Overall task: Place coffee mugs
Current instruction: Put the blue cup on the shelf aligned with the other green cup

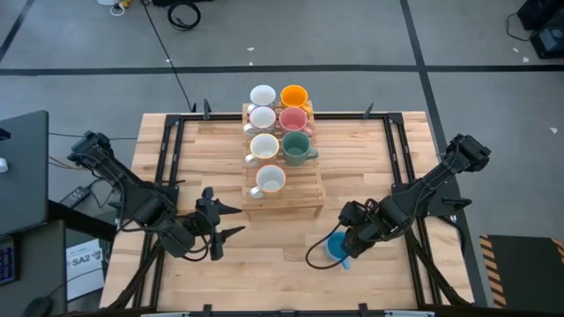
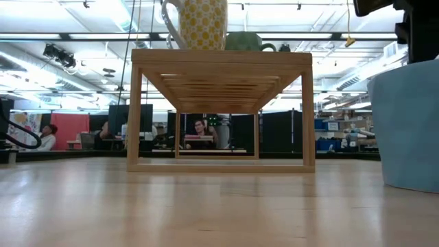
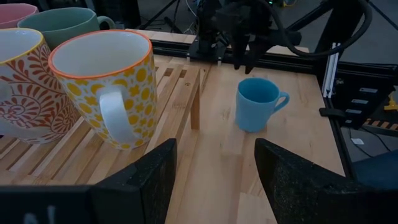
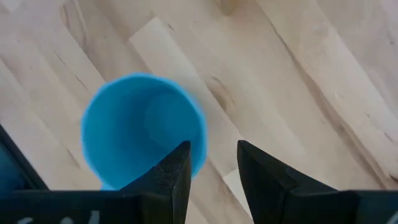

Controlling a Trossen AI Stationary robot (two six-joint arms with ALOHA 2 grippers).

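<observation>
Blue mug [image 1: 337, 248] upright on the table [image 1: 264, 255], four o'clock of the wooden rack [image 1: 300, 195]. Right gripper [image 4: 211, 165] directly above, fingers parted astride its rim. Left gripper [image 1: 231, 220] spread wide, empty, at the rack's eight o'clock.

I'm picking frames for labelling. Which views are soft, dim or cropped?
Right wrist view: the round blue ceramic mug has a smeared, unsharp rim. Low view: the same mug is cut off at the picture's edge, and the yellow-dotted mug is cropped at the top. Left wrist view: dim but sharp. High view: evenly lit.
</observation>
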